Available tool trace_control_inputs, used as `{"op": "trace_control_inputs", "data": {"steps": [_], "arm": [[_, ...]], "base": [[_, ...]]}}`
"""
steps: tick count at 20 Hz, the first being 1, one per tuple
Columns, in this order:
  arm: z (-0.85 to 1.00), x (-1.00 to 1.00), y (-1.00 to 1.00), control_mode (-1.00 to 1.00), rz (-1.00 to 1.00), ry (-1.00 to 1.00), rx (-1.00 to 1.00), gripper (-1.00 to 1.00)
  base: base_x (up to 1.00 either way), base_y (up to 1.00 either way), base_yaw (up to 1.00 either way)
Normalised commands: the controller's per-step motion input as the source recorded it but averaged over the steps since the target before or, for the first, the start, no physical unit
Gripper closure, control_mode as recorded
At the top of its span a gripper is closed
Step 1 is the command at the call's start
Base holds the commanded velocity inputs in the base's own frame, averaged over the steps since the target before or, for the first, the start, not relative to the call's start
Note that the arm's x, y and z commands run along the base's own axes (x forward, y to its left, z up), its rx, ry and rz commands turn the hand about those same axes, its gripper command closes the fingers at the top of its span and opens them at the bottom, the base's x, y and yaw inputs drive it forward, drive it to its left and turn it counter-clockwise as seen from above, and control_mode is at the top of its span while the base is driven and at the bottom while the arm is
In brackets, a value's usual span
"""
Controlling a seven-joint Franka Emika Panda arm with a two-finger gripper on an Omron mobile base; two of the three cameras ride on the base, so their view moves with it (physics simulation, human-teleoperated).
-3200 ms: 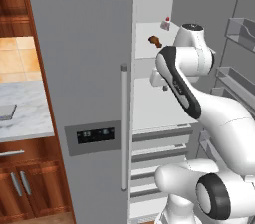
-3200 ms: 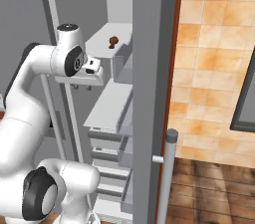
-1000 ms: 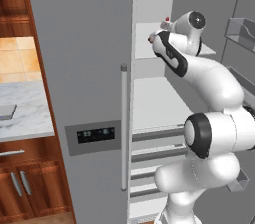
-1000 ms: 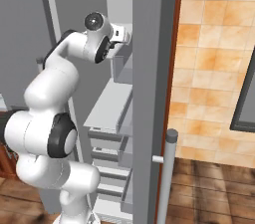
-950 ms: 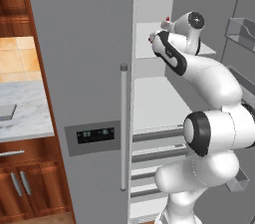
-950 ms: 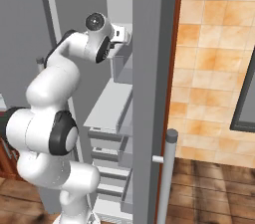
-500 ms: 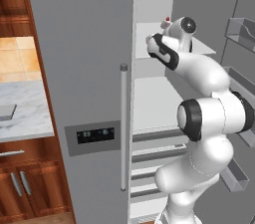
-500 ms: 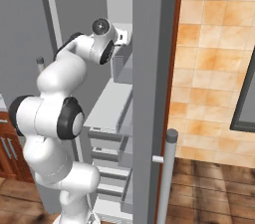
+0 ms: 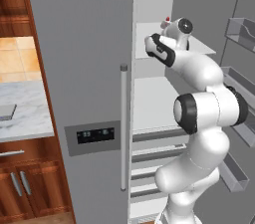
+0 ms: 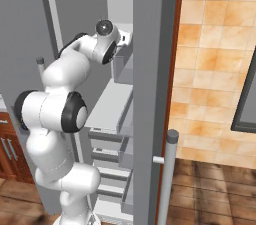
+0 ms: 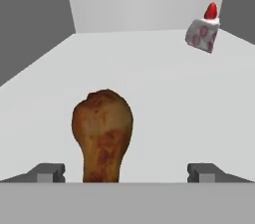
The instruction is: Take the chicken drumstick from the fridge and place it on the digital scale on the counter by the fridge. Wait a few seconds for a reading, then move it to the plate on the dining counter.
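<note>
"Where is the chicken drumstick [image 11: 102, 133]?"
"On a white shelf [image 11: 149, 88] in the fridge [image 9: 89, 68]."
"Is the gripper [image 11: 127, 172] holding it?"
"No, its fingers [image 11: 50, 172] are wide apart, empty, drumstick between them."

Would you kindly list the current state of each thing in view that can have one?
fridge: right door open, left door shut.
chicken drumstick: lying on the white fridge shelf, between the open finger tips, not gripped.
gripper: open, reaching into the fridge.
small white red-topped item: sitting farther back on the same shelf.
</note>
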Motion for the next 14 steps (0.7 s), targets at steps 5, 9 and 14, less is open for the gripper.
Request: {"op": "trace_control_inputs", "data": {"steps": [5,9,14], "arm": [[-0.36,0.26,0.01,-1.0,0.0,0.08,0.0,1.0],[-0.39,0.07,0.0,-1.0,0.0,0.04,0.0,1.0],[-0.44,0.0,0.0,-1.0,0.0,0.0,0.02,1.0]], "base": [[0.0,0.0,0.0],[0.0,0.0,0.0],[0.0,0.0,0.0]]}}
